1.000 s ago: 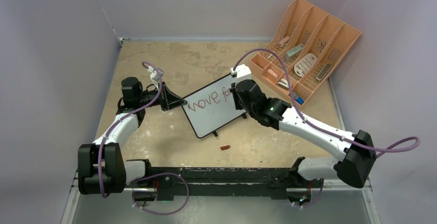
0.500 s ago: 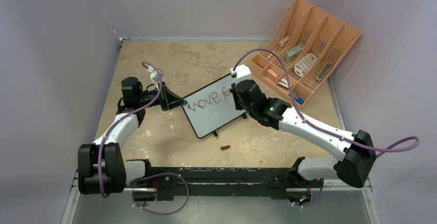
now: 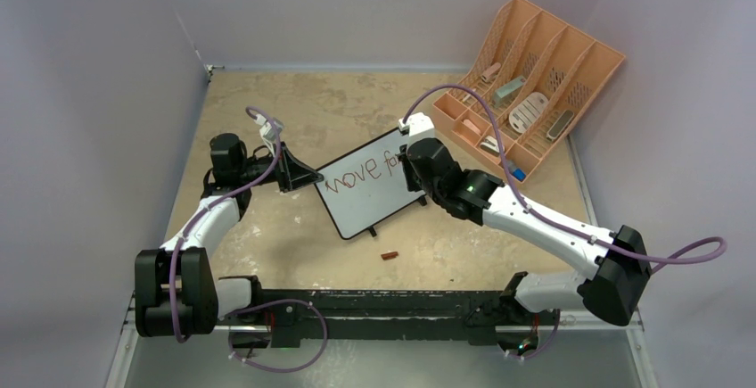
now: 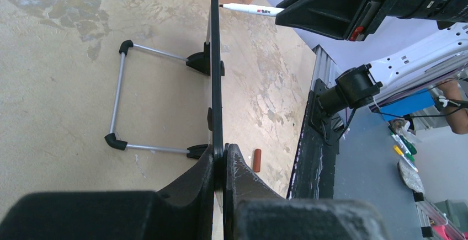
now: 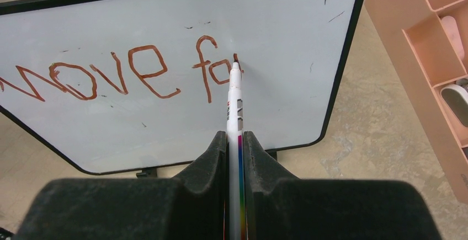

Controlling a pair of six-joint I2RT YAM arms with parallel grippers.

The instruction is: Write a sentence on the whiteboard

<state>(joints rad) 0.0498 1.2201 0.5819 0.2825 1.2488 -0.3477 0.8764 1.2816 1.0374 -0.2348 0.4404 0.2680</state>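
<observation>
Beige surface bears your board. Left claw clamps its edge; right claw grips a marker, tip touching board.

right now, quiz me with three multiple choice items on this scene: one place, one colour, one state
1. Where is the small reddish-brown cylinder?
A) on the tan table, nearer the arm bases than the black-framed white whiteboard
B) on the whiteboard's face
C) in the left hand
2. What colour is the writing on the whiteboard?
A) blue
B) reddish-brown
C) green
3. What is the left hand doing?
A) hanging open
B) shut on the whiteboard's edge
C) shut on the cylinder

1 A: top view shows it on bare table.
2 B: right wrist view shows reddish-brown letters.
3 B: it pinches the frame; the right hand holds the white marker pen.
</observation>
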